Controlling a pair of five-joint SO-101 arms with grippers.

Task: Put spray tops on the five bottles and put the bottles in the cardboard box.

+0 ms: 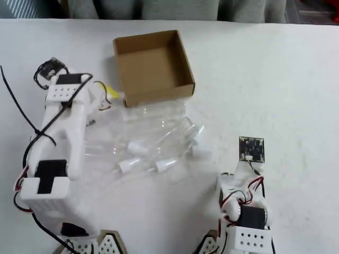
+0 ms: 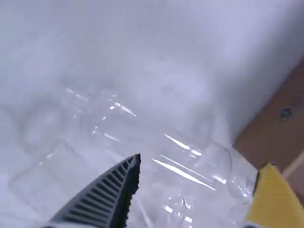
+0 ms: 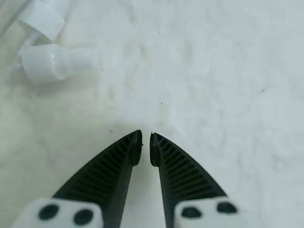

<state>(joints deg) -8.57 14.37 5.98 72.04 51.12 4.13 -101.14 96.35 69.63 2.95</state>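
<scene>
Right gripper [image 3: 145, 142], the item farthest from the cardboard box [image 1: 159, 94] on its near side: jaws almost together with nothing between them, over bare table [image 1: 296, 79]. Two white spray tops lie ahead of it, off to its left.

Between that arm and the box, clear bottles [image 1: 164, 138] lie on their sides in a loose heap with white spray tops [image 1: 136, 147] among them. Whether any top is seated cannot be told.

Left gripper [image 2: 199, 178], just beside the box's near left corner: jaws wide, holding nothing, poised above the bottles nearest the box.

Box: upright, open, no bottle inside.

Judgement: the task is at its outset, at the capping stage. The next move calls for closing squarely on one bottle body, as round clear plastic will likely roll, while the right arm fetches a top.
</scene>
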